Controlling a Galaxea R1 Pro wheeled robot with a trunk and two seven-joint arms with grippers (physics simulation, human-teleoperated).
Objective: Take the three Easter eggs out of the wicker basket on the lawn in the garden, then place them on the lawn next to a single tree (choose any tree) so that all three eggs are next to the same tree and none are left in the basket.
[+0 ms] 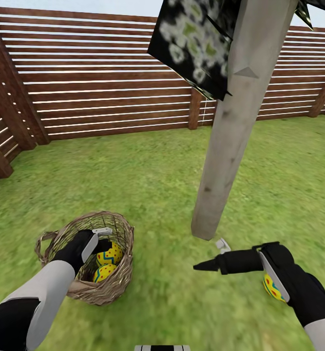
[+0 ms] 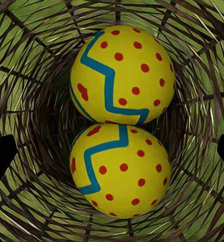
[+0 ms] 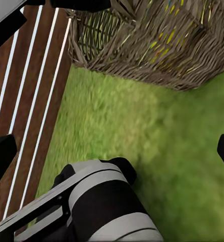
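- Nearest you in the head view: both forearms. Your left pincer sits inside the wicker basket; your right pincer hangs low over the lawn beside the tree trunk base.
- Left wrist view: two Easter eggs at the basket bottom, touching each other, the nearer egg right under the pincer. Its black fingertips stand wide apart at either edge, so it is spread, gripping nothing.
- Right pincer: fingers look parted, both black, with nothing between them; right wrist view shows dark tips at both edges with bare grass between. Spread, empty.
- A third egg lies on the grass just beside your right forearm, near the trunk, partly hidden by the arm.
- Count: three eggs total, two in the basket, one out by the tree. One basket, one pale trunk in reach, brown slat fence behind.
- Handling, my guess: eggs are rigid, smooth, round, probably light. They may squirt out of a narrow pinch. Close across the widest middle, fingers on opposite sides, not near the ends.
- The two eggs touch, so taking one may roll the other. The open weave can snag a fingertip; lift straight up.
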